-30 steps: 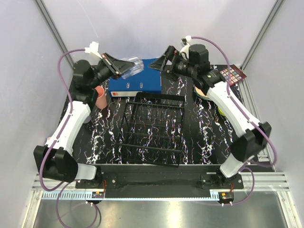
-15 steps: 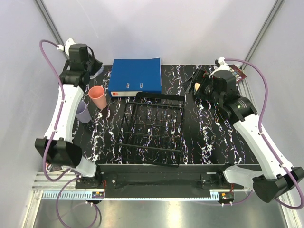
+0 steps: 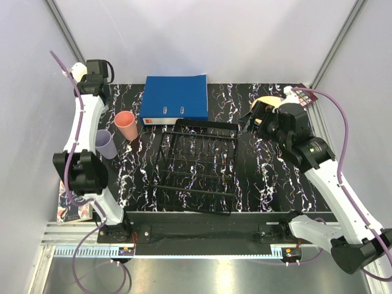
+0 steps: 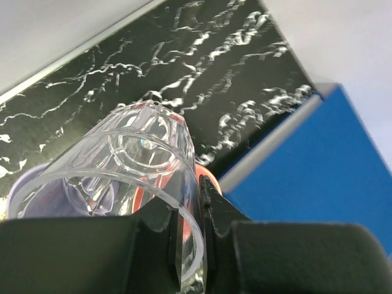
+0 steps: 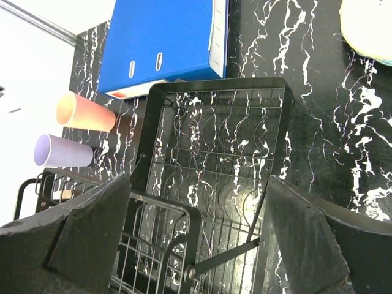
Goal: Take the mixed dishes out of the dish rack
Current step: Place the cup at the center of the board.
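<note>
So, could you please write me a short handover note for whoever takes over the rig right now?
Left hand: shut on the clear glass, up near the far left corner of the table.
Right hand: open and empty, at the far right.
Dish rack: mid-table, looks empty. Salmon-pink cup and lilac cup stand left of it. Plates lie far right, partly hidden.
Done: rack unloaded.
Left: set the glass down, probably by the cups.

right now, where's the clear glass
In the left wrist view the clear glass is pinched by its rim in the left tool, at the table's far left corner, close to the pink cup and left of the blue binder.
</note>
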`<action>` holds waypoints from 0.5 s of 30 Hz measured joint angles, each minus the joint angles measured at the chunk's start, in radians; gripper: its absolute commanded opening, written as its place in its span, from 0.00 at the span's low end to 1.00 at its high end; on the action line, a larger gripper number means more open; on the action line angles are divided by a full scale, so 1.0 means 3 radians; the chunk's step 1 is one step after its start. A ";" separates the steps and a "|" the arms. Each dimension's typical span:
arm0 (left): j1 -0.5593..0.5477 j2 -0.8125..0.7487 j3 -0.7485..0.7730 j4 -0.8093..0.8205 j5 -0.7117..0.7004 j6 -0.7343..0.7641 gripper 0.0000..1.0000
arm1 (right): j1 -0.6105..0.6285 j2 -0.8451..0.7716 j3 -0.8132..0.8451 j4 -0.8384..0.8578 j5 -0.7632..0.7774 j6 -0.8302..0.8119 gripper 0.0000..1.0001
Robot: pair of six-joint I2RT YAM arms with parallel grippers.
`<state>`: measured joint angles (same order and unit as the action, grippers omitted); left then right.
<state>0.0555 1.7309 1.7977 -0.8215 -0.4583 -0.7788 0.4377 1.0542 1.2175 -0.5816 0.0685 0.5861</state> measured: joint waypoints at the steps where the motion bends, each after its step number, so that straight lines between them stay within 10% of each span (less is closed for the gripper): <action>1: 0.0032 0.0102 0.0076 -0.0029 0.0004 0.0004 0.00 | 0.0000 -0.0039 -0.0018 -0.0001 0.0001 -0.0011 1.00; 15: 0.0212 0.0989 0.0514 -0.0131 0.0270 0.0094 0.00 | 0.0000 -0.0053 -0.0092 -0.0005 0.0001 -0.0108 1.00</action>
<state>0.1192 2.0277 1.9518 -0.8608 -0.3775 -0.7506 0.4377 1.0382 1.1900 -0.5831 0.0689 0.5537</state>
